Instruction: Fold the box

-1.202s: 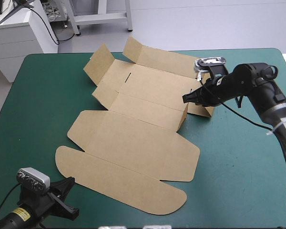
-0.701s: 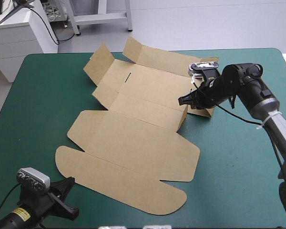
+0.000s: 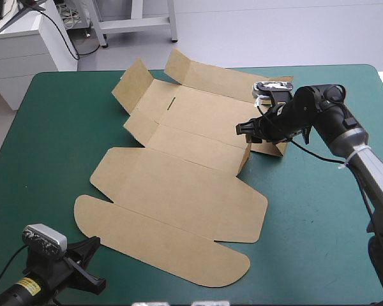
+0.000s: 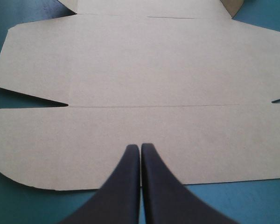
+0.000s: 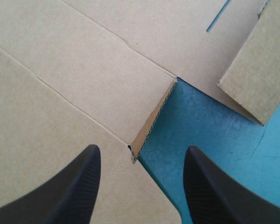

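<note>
Box (image 3: 179, 185) lay mostly flat mid-table (image 3: 51, 146), far flaps raised. Right gripper (image 3: 241, 130) part open over its right-side flap. Left gripper (image 4: 140, 146), fingers pressed together, at the near-left corner, pointing at the box's near edge.

The high view looks forward and down from behind, taking in the whole counter (image 3: 51, 159). The left wrist view sits low at the near edge of the box (image 4: 140, 70), facing far. The right wrist view looks steeply down, close, at its right side. All share the box.

The teal-green table (image 3: 64, 140) stands on a pale grey floor (image 3: 274, 32).
</note>
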`<state>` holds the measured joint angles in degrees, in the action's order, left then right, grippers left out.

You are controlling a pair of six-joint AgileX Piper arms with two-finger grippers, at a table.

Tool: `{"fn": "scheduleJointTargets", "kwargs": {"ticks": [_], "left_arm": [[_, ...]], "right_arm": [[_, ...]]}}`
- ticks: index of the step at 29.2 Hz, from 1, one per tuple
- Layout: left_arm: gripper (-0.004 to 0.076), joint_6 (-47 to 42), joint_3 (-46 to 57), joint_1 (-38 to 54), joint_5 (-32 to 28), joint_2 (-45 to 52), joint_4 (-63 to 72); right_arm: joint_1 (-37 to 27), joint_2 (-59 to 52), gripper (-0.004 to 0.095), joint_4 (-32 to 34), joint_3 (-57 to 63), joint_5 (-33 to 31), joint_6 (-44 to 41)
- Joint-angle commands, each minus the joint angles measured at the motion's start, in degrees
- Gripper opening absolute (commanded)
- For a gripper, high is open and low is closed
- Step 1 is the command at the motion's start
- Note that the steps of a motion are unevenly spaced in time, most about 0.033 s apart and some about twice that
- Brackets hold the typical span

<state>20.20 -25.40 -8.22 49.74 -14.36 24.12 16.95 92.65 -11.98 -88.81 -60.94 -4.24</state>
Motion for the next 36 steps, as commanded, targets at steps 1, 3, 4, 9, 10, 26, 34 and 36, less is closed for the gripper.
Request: {"fn": "scheduleJointTargets", "kwargs": {"ticks": [1,3,4,9,10,26,34,36], "left_arm": [[-0.0008,-0.1,-1.3,0.1,-3.7,-0.7,2.0],[-0.0008,-0.1,-1.3,0.1,-3.7,-0.7,2.0],[-0.0008,-0.1,-1.3,0.1,-3.7,-0.7,2.0],[-0.0008,-0.1,-1.3,0.1,-3.7,-0.7,2.0],[-0.0008,-0.1,-1.3,0.1,-3.7,-0.7,2.0],[-0.0008,-0.1,-1.3,0.1,-3.7,-0.7,2.0],[-0.0008,-0.1,-1.3,0.1,-3.7,-0.7,2.0],[-0.0008,-0.1,-1.3,0.1,-3.7,-0.7,2.0]], "right_arm": [[0.1,1.2,0.0499,-0.7,-1.9,1.0,-5.8],[0.1,3.2,0.0499,-0.7,-1.9,1.1,-6.3],[0.1,3.9,0.0499,-0.7,-1.9,1.2,-6.8],[0.1,7.6,0.0499,-1.6,-1.9,3.2,-12.2],[0.1,8.2,0.0499,-1.7,-1.9,3.3,-12.7],[0.0,13.7,0.0292,-7.3,-1.9,6.7,-13.9],[0.0,13.7,-0.0012,-3.5,-1.9,5.0,-13.9],[0.0,13.7,-0.0012,-2.7,-1.9,4.4,-13.9]]}}
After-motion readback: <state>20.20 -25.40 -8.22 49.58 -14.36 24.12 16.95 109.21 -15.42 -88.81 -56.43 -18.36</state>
